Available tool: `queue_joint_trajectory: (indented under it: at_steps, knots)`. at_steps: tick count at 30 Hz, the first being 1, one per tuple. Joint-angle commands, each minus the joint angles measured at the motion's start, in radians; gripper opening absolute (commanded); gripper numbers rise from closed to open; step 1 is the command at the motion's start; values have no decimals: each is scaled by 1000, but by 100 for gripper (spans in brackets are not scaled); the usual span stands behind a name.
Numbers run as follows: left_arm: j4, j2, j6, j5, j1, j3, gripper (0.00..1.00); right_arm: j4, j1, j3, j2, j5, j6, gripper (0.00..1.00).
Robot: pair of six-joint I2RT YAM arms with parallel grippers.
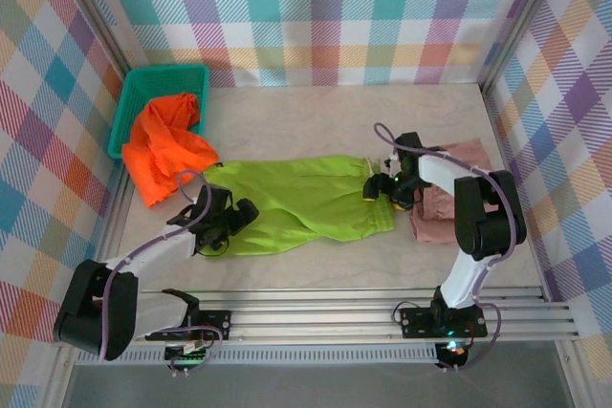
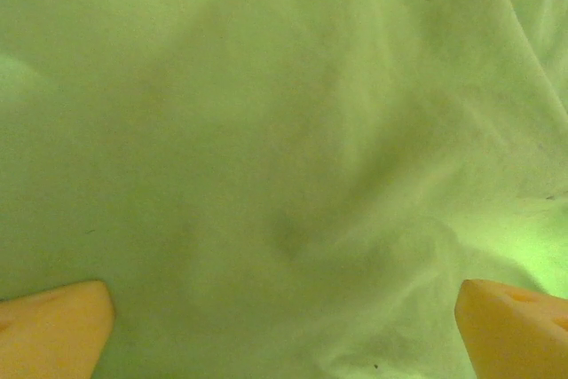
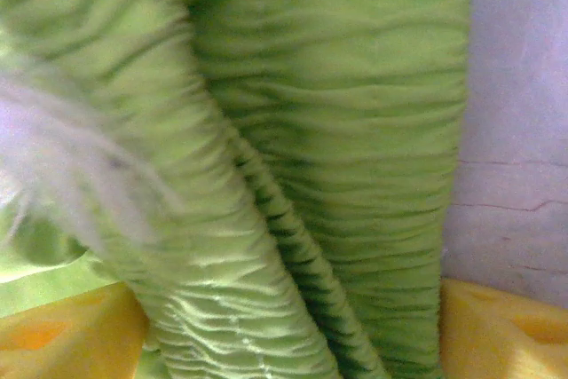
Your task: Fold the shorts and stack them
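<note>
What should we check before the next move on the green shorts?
1. Left gripper open over the lime green shorts, leg end: ok, fingers apart above flat cloth.
2. Right gripper astride the ribbed waistband: ok.
3. Right gripper clamped on the waistband: cannot tell.
4. Lime green shorts spread out on the table: ok, light wrinkles.
5. Orange shorts, hanging out of the teal basket, clear of the green cloth: cannot tell, edges nearly meet.
6. Pink shorts clear of the waistband: cannot tell, partly hidden by the right arm.
</note>
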Motion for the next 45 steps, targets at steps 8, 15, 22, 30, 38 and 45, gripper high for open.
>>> queue_joint_trajectory:
  at_steps: [8, 15, 22, 30, 38, 45]
  knots:
    - [-83, -30, 6, -37, -7, -22, 100, 8, 52, 28, 7, 39, -48, 28]
    - [-245, -151, 64, -114, -1, 53, 100, -124, 94, 127, -100, 266, -133, 0]
    - [-282, -228, 80, -109, 6, 78, 100, -315, 145, 313, -200, 549, -253, 0]
    - [-173, -234, 68, 20, 2, 59, 100, -445, 182, 506, -199, 843, -367, 0]
    - [-100, -230, 36, 100, -24, 56, 98, -536, 279, 691, -94, 1090, -397, 0]
    - [-50, -185, 11, 101, -40, 55, 96, -691, 415, 856, 39, 1112, -229, 0]
